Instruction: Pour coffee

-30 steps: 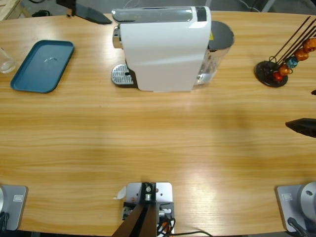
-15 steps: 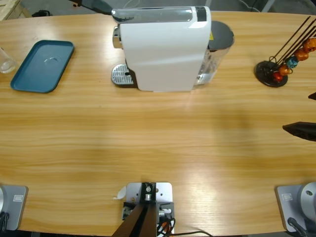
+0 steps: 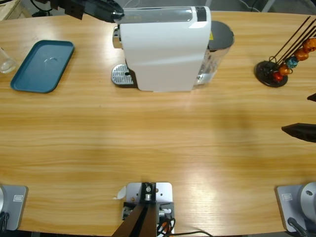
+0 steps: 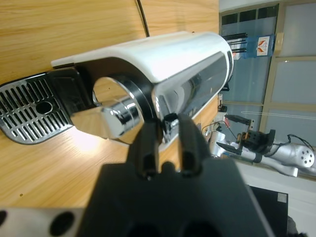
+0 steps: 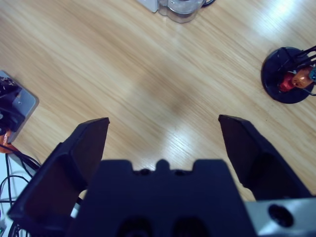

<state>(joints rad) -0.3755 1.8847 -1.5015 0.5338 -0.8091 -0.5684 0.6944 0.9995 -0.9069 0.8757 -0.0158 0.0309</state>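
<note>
Not seeing any readable text anywhere here. The blue sign out in the room in the left wrist view is showing a red-and-white logo, but nothing I can make out. The yellow sticker on the coffee machine isn't legible either.

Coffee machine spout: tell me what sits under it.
Under the chrome spout of the coffee machine lies only the bare metal drip grate; no cup there. The grate is in plain view.
</note>
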